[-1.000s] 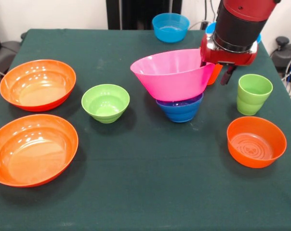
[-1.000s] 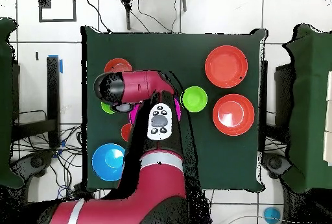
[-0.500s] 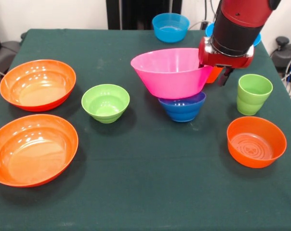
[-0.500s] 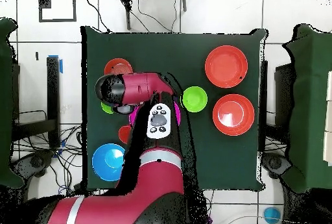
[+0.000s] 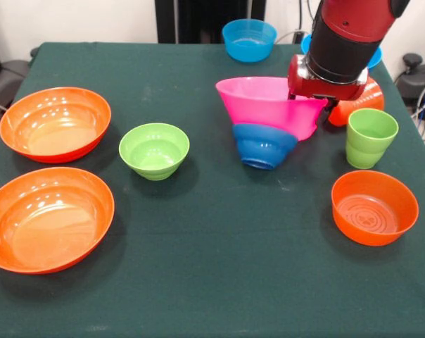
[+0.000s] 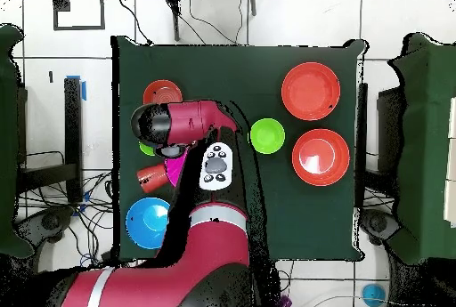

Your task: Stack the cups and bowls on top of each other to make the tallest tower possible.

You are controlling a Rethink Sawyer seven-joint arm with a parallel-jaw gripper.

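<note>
You are seeing the jaws open beside the rim of the pink bowl (image 5: 269, 105), which is sitting tilted behind the dark blue bowl (image 5: 263, 146).

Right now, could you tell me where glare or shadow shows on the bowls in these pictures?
Front view: bright glare streaks on the two wide orange bowls and the small orange bowl; soft shadows fall beside the lime green bowl on the table. Overhead view: lighting is flat, bowls show faint sheen except for a bright glare patch on the lower wide orange bowl, and the arm hides the pink bowl.
</note>
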